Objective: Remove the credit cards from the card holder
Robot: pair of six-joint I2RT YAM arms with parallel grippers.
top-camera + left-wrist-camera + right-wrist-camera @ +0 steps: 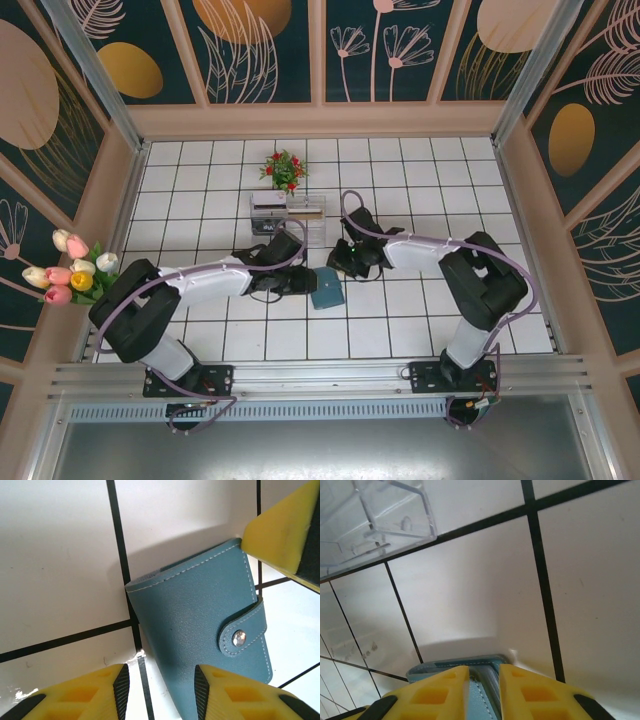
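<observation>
The teal card holder (pixel 327 286) lies mid-table between my two grippers, snapped closed by its strap. In the left wrist view the card holder (pixel 200 610) is tilted, one corner under a yellow finger (pixel 280 530) of the right gripper. My left gripper (pixel 160 675) is open, with the holder's lower edge and bare tile in the gap. Seen from the right wrist, my right gripper (pixel 484 672) is partly open at the edge of the card holder (pixel 453 663). From above, the left gripper (pixel 298 280) and right gripper (pixel 345 264) flank the holder. The credit cards are hidden inside.
A clear acrylic box rack (pixel 290 215) stands just behind the grippers, and its corner (pixel 380 515) is close to the right wrist. A small red flower pot (pixel 284 168) sits farther back. Tulips (pixel 75 265) hang at the left wall. White tiles (pixel 400 330) surround the holder.
</observation>
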